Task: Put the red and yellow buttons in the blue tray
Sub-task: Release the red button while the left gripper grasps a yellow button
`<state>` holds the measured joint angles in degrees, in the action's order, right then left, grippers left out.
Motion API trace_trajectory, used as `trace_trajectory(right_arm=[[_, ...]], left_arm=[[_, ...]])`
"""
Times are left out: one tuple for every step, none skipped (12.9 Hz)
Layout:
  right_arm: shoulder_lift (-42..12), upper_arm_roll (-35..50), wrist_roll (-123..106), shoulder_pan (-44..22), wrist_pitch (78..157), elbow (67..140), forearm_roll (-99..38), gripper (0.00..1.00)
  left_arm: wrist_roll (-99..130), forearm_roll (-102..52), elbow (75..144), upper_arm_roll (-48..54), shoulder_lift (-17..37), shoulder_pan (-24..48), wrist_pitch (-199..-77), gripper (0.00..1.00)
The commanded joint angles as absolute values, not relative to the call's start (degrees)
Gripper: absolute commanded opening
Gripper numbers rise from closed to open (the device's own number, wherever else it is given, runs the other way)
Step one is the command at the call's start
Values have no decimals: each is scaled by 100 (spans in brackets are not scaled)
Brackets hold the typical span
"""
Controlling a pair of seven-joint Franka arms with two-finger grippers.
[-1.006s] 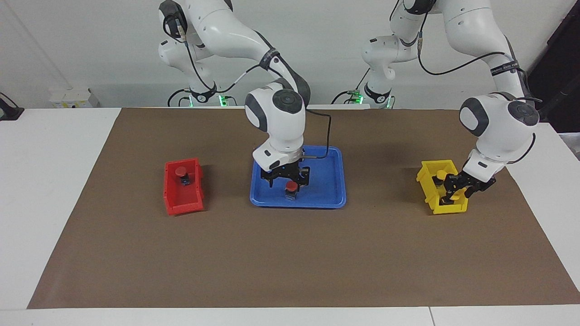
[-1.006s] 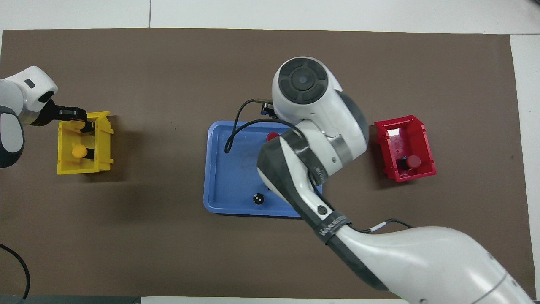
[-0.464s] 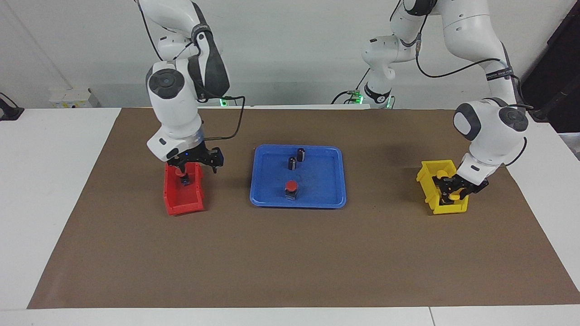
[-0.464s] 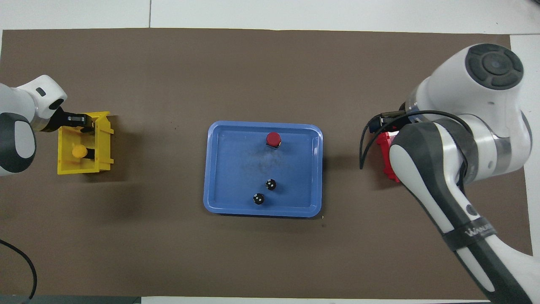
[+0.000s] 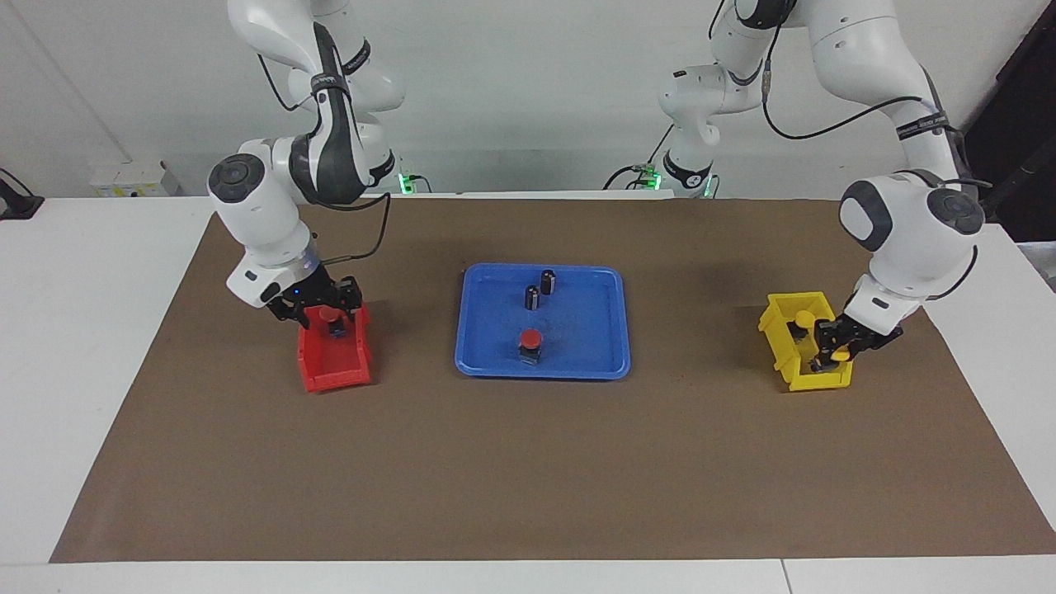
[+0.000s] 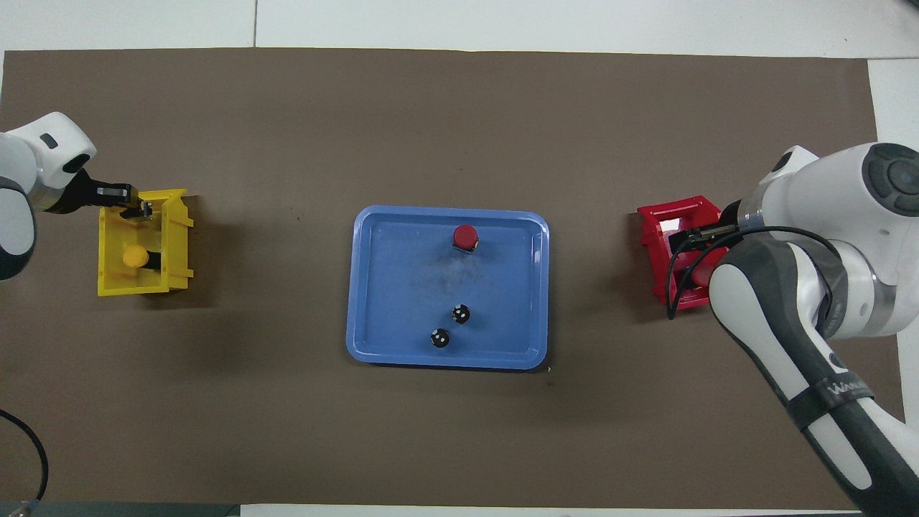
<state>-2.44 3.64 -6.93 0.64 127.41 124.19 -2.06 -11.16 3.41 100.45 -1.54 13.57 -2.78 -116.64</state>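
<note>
The left tool (image 5: 835,351) was down inside the yellow bin (image 5: 784,359) at the left arm's end of the worktop (image 5: 99,330), clenched around a yellow button (image 5: 840,355) whose cap showed between the fingertips. The right tool (image 5: 318,307) hung over the end of the red bin (image 5: 334,367) nearer the robots, at the right arm's end; its fingers were spread, and a red button (image 5: 330,316) sat just under it in the bin.

The brown mat (image 5: 528,462) covered most of the worktop. On it, the blue tray (image 5: 606,330) lay midway between the two bins, its long axis running from bin to bin. The bins' long axes ran away from the robots.

In the tray, another red button (image 5: 530,339) stood upright, cap up on its black base, at the end farther from the robots. Two dark cylinders (image 5: 540,289) stood upright close together at the nearer end. A second yellow button (image 6: 134,255) lay in the yellow bin, nearer the robots than the left tool, cap turned sideways.
</note>
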Motion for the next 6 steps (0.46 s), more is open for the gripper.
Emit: trace_trajectory(right_arm=[[105, 396, -905, 114, 13069, 12937, -334, 72], [114, 396, -966, 123, 13139, 13007, -334, 70], [114, 396, -1080, 167, 13244, 13025, -343, 68], [114, 387, -1151, 193, 13271, 13060, -334, 67], [106, 387, -1177, 237, 13289, 13078, -334, 66], [88, 387, -1247, 272, 13333, 13087, -343, 64]], left_arm=[[-741, 597, 8705, -149, 1650, 216, -9973, 1], [-94, 606, 8658, -167, 1661, 646, -9775, 1], [860, 589, 8718, -132, 1652, 1051, -9860, 1], [1557, 554, 8928, -132, 1609, 1490, -10209, 1], [2060, 414, 9078, -123, 1643, 1842, -10639, 1], [2152, 152, 9079, -123, 1687, 2063, -10731, 1]])
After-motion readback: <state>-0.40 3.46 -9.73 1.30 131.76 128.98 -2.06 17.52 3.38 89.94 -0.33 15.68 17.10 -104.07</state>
